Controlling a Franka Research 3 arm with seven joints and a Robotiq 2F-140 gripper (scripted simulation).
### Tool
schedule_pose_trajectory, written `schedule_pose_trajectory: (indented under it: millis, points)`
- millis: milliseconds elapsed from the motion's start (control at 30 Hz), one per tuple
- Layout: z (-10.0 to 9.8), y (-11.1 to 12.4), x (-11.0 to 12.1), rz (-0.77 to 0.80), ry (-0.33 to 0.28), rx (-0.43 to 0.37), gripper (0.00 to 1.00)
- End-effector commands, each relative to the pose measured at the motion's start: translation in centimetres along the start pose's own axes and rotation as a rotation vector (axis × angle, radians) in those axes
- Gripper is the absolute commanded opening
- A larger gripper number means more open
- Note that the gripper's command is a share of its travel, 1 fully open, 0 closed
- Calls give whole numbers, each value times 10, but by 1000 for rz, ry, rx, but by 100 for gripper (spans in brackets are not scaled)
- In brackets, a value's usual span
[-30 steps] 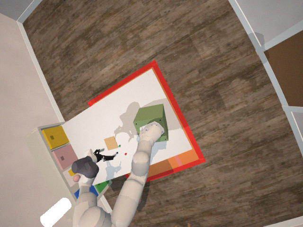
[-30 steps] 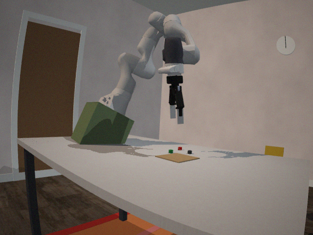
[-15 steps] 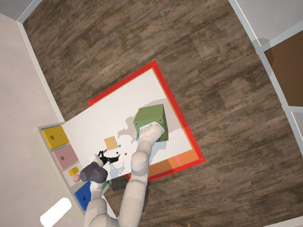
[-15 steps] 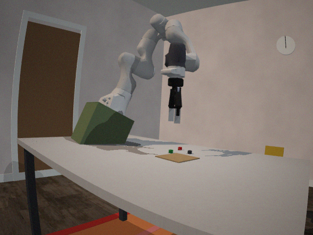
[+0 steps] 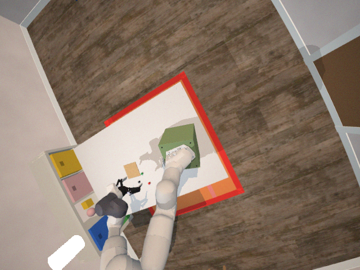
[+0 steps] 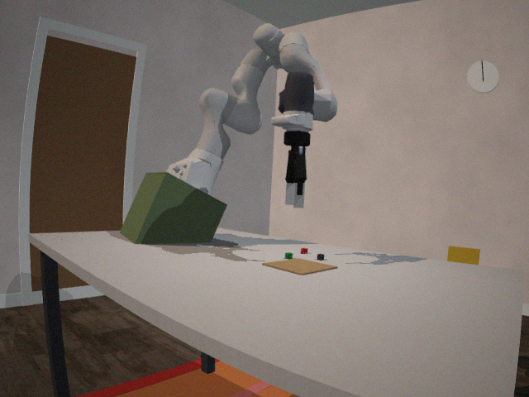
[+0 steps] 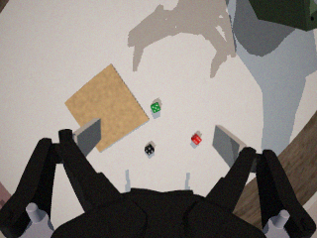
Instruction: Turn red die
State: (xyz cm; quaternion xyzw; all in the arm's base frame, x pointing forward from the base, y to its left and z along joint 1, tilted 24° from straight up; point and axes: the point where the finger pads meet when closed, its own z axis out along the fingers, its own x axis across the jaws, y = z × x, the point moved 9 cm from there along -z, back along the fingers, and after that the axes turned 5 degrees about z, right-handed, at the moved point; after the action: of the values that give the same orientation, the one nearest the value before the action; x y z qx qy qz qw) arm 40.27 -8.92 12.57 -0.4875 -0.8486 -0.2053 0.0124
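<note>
While hand (image 7: 157,138) hangs released, three dice, red (image 7: 196,138), green (image 7: 157,107), black (image 7: 150,150), one mat (image 7: 106,106).

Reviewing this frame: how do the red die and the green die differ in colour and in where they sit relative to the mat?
The red die is red; the green die is green. The green die sits right beside the tan mat, near its edge; the red die lies farther from the mat, close to one fingertip of the open gripper. Both look alike in size, rest on the white table, off the mat, untouched.
</note>
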Motion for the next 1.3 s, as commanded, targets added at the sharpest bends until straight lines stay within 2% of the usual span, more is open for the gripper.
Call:
schedule_pose_trajectory:
  millis: [0, 567, 700, 1033, 1267]
  points:
    - [0, 0, 0, 9, -2, 1, 100]
    - [4, 0, 0, 9, -1, 1, 100]
    - [22, 0, 0, 9, 0, 1, 100]
    - [89, 1, -1, 9, 0, 1, 100]
    - [99, 1, -1, 9, 0, 1, 100]
